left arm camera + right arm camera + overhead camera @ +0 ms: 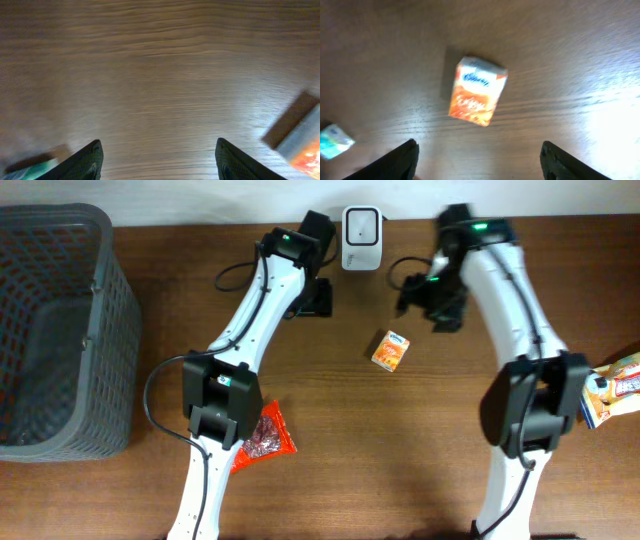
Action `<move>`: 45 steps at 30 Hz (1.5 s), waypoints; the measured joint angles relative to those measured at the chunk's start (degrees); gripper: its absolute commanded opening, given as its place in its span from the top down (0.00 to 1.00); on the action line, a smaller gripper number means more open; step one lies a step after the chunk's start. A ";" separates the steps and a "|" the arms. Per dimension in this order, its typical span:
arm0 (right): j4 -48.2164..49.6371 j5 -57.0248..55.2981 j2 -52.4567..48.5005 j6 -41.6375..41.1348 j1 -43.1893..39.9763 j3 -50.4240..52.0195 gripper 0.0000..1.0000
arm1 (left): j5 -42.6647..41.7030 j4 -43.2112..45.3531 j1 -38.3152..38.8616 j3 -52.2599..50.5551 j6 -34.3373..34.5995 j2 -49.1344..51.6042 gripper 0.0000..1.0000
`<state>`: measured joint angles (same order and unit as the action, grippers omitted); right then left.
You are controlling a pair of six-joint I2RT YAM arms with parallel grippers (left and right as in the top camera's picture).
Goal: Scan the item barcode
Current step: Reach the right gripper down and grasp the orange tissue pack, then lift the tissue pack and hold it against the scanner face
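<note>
Item: small orange carton (477, 90), one unit, lying flat on the tabletop (330, 480), near its middle, a little in front of the white scanner (361, 238) and between the two arms. Handling hazards: the right hand (479, 150) hangs above the carton with its jaws wide apart and nothing in them. The carton sits ahead of the fingers (395, 162), not between them, and skewed to their line. A closing grip from here would likely catch a corner, or push the light box across the smooth wood, rather than seat on two flat sides. No barcode shows on the upward face, so the code is probably underneath or on an edge. A grip taken blind may cover it with a finger or offer the wrong face to the scanner, and the read would fail. A thin hold on so small a box could also let it swing or drop on the way over. The left hand (159, 150) is likewise open and empty over bare wood, with the carton only at the edge of its view. Appearance: rectangular, low and flat; white band at one end with blue lettering, orange body with pale script below; corners look square and undamaged, though the print is too blurred to read.
</note>
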<state>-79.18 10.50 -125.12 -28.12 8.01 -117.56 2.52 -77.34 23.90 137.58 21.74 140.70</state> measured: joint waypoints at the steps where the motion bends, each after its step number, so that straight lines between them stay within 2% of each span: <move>1: 0.09 -2.23 -0.15 -2.29 2.01 0.00 0.31 | 0.59 -0.26 -0.37 0.00 0.31 0.00 0.30; 9: 1.90 -16.59 -5.55 -20.22 12.13 0.00 0.32 | 2.27 -2.43 -3.80 0.00 1.07 0.00 0.26; 13: 3.06 -22.45 -9.25 -24.35 15.78 0.00 0.34 | 3.87 -3.37 -4.24 0.00 1.27 0.00 0.25; 15: 3.19 -24.68 -10.64 -25.42 16.85 0.00 0.37 | 5.03 -3.87 -4.42 0.00 1.31 0.00 0.25; 20: 3.17 -29.66 -12.13 -26.53 17.29 0.00 0.37 | 6.12 -4.28 -5.57 0.00 1.31 0.00 0.24; 23: 3.17 -32.15 -12.87 -26.95 17.33 0.00 0.43 | 6.43 -4.31 -5.99 0.00 1.31 0.00 0.24; 31: 3.26 -34.25 -14.47 -27.21 19.10 0.00 0.43 | 6.54 -4.31 -5.99 0.00 1.31 0.00 0.23; 45: 3.06 -36.59 -14.82 -27.41 20.96 0.00 0.52 | 6.54 -4.31 -5.99 0.00 1.31 0.00 0.23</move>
<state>-76.12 -26.09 -139.94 -55.53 28.97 -117.56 9.06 -81.65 17.91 137.58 23.05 140.70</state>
